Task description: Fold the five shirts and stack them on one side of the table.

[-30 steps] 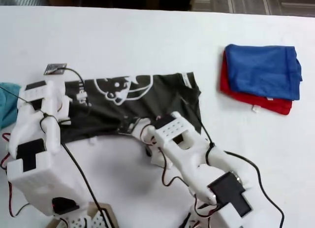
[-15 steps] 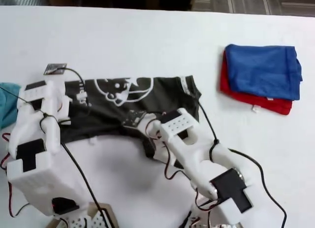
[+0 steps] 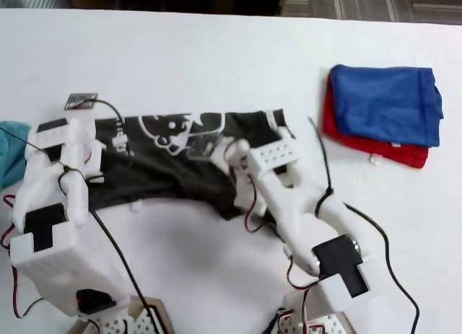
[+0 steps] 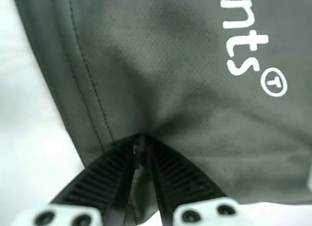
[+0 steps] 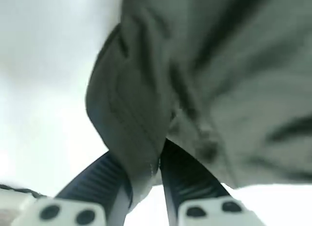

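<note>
The white plastic right arm (image 3: 289,197) has swung from the lower centre of the high view up and to the right. Its wrist block, which sat at the lower hem of the black printed fabric shirt (image 3: 144,168), now lies over the garment's right end near the middle of the frame. The right gripper (image 5: 161,160), clamped on a fold of the cloth, has carried that hem along with it. The lower right edge, fairly flat a second ago, now bunches into a dark hump at lower centre, and the pinched fold is still below and to the right of the white print. The arm's thin black cable (image 3: 323,157) now arcs higher, toward the right of the frame.
</note>
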